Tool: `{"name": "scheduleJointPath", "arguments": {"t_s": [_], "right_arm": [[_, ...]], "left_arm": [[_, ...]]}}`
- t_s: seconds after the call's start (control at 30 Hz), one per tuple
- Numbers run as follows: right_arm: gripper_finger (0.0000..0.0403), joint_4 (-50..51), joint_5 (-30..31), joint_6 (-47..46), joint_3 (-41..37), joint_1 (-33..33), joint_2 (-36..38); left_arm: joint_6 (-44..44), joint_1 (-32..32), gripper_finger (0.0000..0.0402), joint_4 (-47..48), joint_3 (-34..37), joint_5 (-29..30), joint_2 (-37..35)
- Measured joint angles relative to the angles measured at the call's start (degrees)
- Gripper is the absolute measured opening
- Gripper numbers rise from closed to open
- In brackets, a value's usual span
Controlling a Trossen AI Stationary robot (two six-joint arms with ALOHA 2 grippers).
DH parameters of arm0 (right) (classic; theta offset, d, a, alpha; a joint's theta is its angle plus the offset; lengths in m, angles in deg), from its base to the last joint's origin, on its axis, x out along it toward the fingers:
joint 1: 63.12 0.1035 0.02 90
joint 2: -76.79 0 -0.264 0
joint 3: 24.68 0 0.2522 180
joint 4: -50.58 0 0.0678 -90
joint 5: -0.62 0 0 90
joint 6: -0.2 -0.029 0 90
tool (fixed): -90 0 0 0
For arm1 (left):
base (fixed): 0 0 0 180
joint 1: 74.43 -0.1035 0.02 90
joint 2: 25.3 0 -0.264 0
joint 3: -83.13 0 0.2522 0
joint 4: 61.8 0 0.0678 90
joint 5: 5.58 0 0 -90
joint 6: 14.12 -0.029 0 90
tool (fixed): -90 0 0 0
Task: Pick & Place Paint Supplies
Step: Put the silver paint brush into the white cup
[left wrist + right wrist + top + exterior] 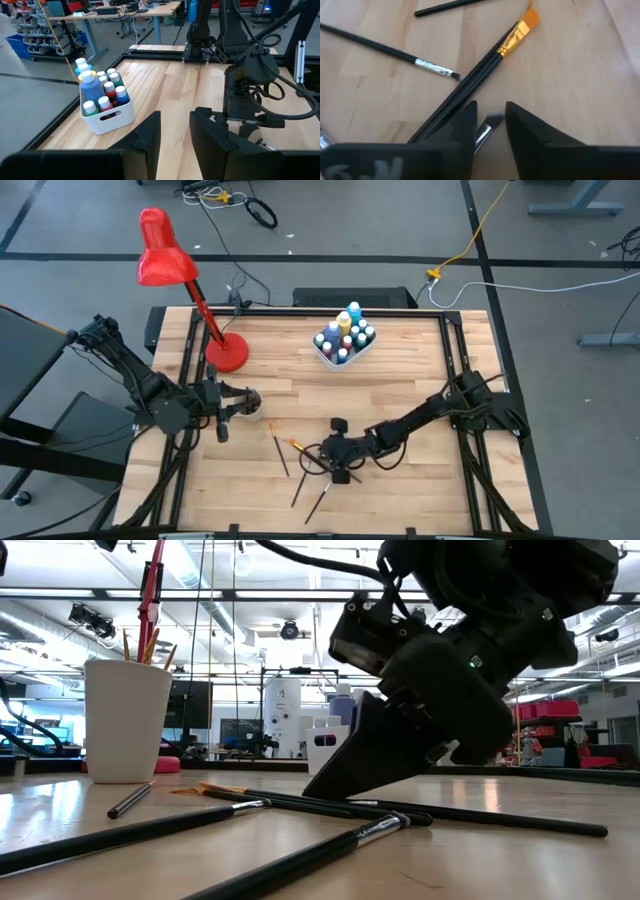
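Note:
Several thin dark-handled paintbrushes lie flat on the wooden table near its front middle. My right gripper slants down over them, open, its fingers on either side of a brush's silver ferrule. An orange-bristled brush lies just beyond the fingertips. A beige cup stands on its base at the left with brushes upright in it. My left gripper hovers beside the cup, open, nothing between its fingers. Paint bottles stand in the white tray. My right gripper comes at the brush slanting down from the table's right, its fingers on either side of it. The ferrule shows in the gap, narrower than it. I cannot tell whether the fingers touch the brush or the dark handles beside it.
A red desk lamp stands at the back left, its arm leaning over the table's far edge. The white tray is at the back middle. Bare wood lies between the tray and the brushes and along the table's right side.

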Motion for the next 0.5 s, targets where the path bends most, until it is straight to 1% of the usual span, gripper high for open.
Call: {"name": "scheduleJointPath", "arguments": {"t_s": [0.07, 0.23, 0.4, 0.5], "right_arm": [[0.0086, 0.6, 0.0, -0.8, 0.1, -0.1, 0.0], [0.0012, 0.8, 0.2, -0.6, 0.0, -0.3, 0.0], [0.0009, 1.5, -0.7, -0.6, -0.1, -0.4, 1.2], [0.0003, 4.4, -2.2, 1.5, -0.5, -0.2, 3.9]], "left_arm": [[0.1, 0.0, 0.0111, 0.0, 0.0, 0.0, 0.0], [0.1, 0.0, 0.0111, 0.0, 0.0, 0.0, 0.0], [0.1, 0.0, 0.0111, 0.0, 0.0, 0.0, 0.0], [0.1, 0.0, 0.0111, -0.1, 0.0, 0.0, 0.0]]}}
